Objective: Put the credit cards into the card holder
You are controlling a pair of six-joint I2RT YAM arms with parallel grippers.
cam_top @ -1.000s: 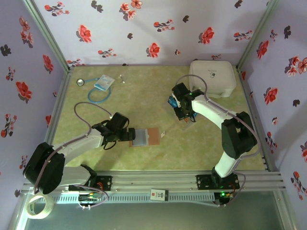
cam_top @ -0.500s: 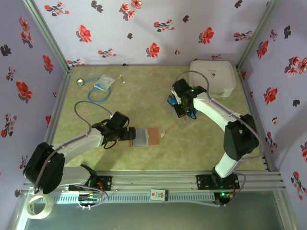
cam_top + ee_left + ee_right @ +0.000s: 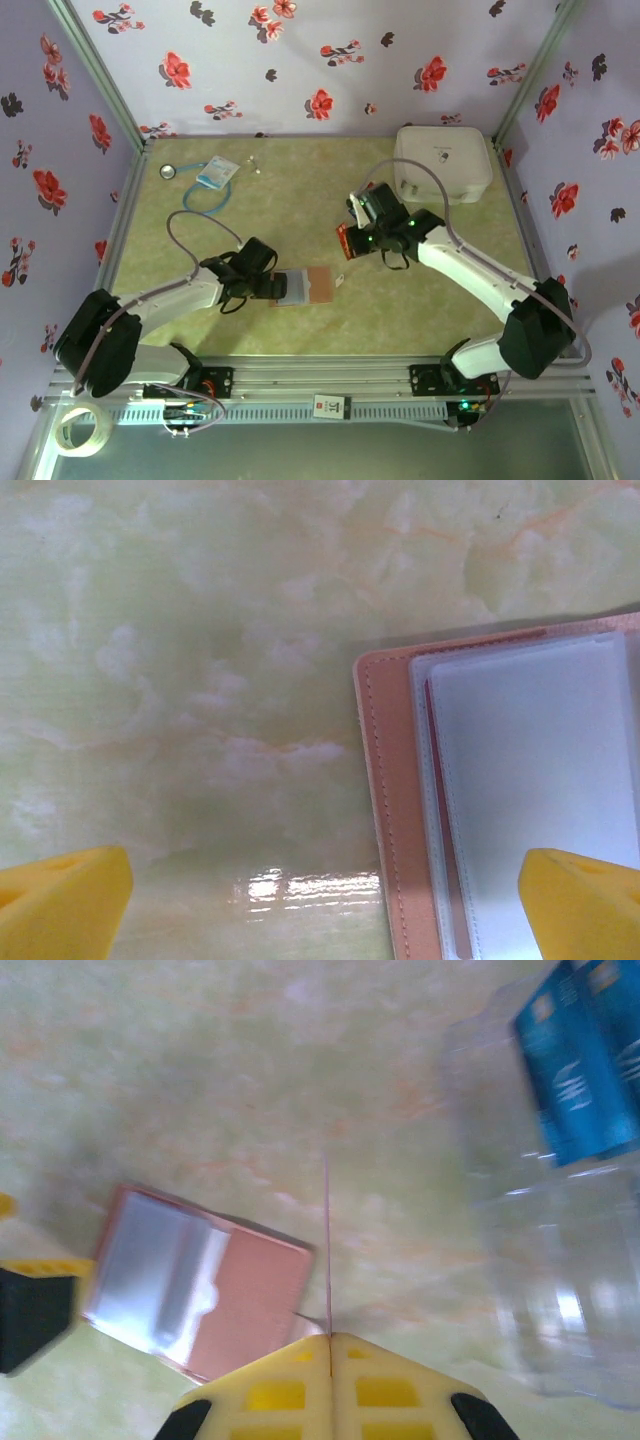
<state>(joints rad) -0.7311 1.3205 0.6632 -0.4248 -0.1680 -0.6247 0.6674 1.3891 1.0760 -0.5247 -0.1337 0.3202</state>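
Observation:
The tan-pink card holder point(image 3: 312, 285) lies open on the table, its clear pockets point(image 3: 530, 780) facing up. My left gripper point(image 3: 272, 285) is open at the holder's left end, and its yellow fingertips point(image 3: 62, 900) straddle that edge point(image 3: 385, 810) without clamping it. A red credit card point(image 3: 343, 240) hangs above the table up and right of the holder, with my right gripper point(image 3: 350, 238) shut on it. In the right wrist view that card point(image 3: 326, 1240) appears edge-on, rising from the closed jaws of my right gripper point(image 3: 328, 1338). The holder point(image 3: 255, 1305) lies below and to the left. Blue credit cards point(image 3: 585, 1060) sit in a clear box.
The clear plastic box point(image 3: 560, 1260) stands right of the held card. A big white rounded case point(image 3: 443, 162) sits at the back right. A blue-white packet with a cord point(image 3: 214, 176) lies at the back left. A small white scrap point(image 3: 340, 281) rests by the holder's right edge.
My right gripper has risen from the box with a red card and swung left toward the holder. The left gripper has barely moved and remains open.

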